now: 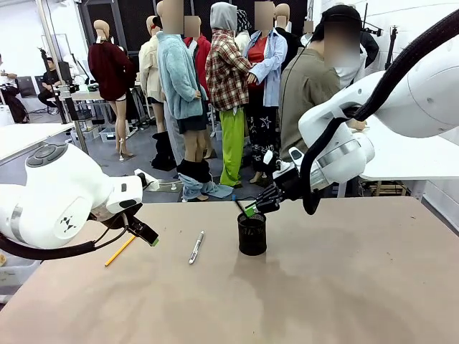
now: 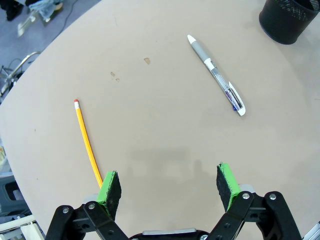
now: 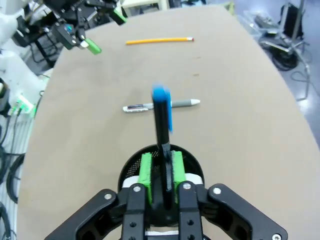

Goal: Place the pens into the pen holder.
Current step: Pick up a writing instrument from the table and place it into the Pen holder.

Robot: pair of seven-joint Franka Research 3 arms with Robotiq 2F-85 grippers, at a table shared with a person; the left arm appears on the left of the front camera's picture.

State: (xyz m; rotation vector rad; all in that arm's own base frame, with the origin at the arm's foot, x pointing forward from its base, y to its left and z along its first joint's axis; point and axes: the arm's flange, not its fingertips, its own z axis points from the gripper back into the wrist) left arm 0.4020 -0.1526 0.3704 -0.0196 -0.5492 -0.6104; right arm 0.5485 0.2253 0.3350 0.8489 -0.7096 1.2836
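The pen holder [image 1: 252, 235] stood on the tabletop [image 1: 344, 287]. The right gripper [image 1: 252, 208] hung just above the pen holder. Its jaws were opening around a dark pen with a blue end [image 3: 161, 132]. The blue end stuck out past the jaws, up and away from the pen holder.

The silver pen [image 1: 196, 247] lay flat on the tabletop, a little to the left of the pen holder. The yellow pencil [image 1: 120, 251] lay flat too, farther left of the pen holder than the silver pen.

The left gripper [image 2: 168, 182] hung over the tabletop, far to the left of the pen holder, right by the pencil. Its jaws were wide apart with nothing between them. One green pad [image 2: 110, 189] sat over the pencil's near end.
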